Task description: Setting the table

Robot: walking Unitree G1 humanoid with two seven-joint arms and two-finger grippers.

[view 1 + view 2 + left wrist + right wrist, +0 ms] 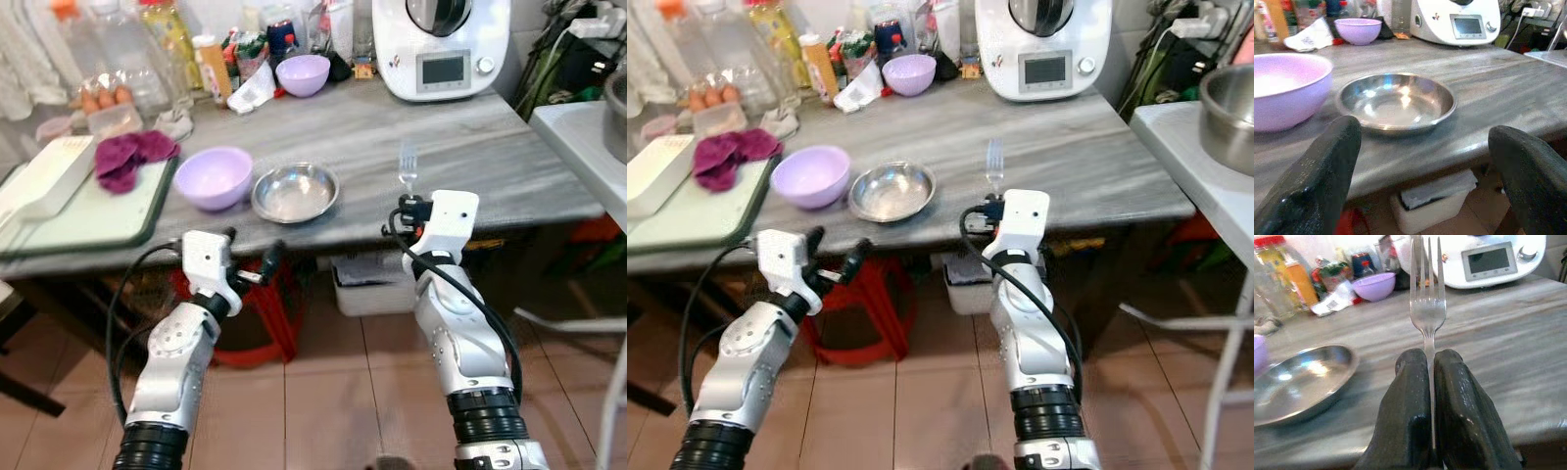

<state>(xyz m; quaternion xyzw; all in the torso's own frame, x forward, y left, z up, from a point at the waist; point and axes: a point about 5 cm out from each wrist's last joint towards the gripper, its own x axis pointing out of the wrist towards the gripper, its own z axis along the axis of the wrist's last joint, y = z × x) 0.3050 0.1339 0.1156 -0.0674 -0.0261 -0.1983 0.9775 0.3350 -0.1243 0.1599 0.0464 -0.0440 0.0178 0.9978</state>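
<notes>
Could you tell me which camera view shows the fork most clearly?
The right wrist view: the fork stands large and sharp, tines up, pinched in the right hand. Both eye views show it small and pale over the table.

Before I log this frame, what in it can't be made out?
- Fork: its handle is hidden between the right hand's shut fingers, right wrist view.
- White appliance: its top is cut off by the frame edge, both eye views; its screen is too small to read.
- Bottles at the back of the table: labels too small and blurred, eye views.
</notes>
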